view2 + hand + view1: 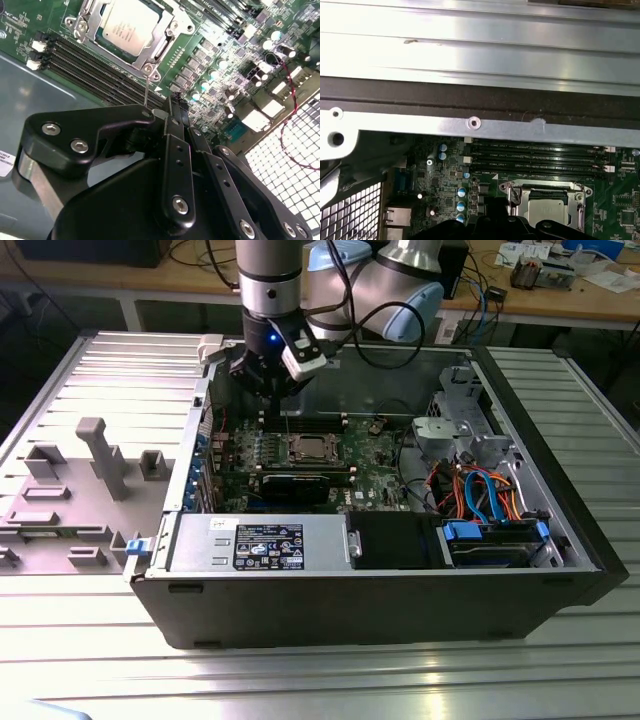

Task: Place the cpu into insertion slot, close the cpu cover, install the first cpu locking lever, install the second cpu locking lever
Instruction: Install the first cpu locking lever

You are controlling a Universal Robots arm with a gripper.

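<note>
Claw (pixel 172 102) fingers sat pressed together in the second wrist view, closed with nothing between them, their tips poised above the green motherboard (pixel 215 45) just beside the socket. In the exterior view the claw (pixel 268 390) hung inside the open computer case (pixel 380 600), over the board's far edge and a little beyond the socket.

From there, the cpu (pixel 129 24) lay seated in the insertion slot (pixel 165 47), its dull silver top showing through the large cut-out of the cpu cover (pixel 92 20), which lay flat down over the chip's rim. The first wrist view showed the same: the cpu (pixel 546 211) framed by the cover (pixel 580 192). A thin metal lever (pixel 145 90) ran from a corner of the socket toward the fingertips; it stood raised, unlatched.

Long black memory slots (pixel 535 155) ran alongside the socket. Further out, in the exterior view, a silver power-supply box (pixel 260 542) sat along the case's near wall, and a bundle of orange and blue cables (pixel 480 490) filled the exterior view's right. The case rested on a ribbed metal desk (pixel 330 680).
</note>
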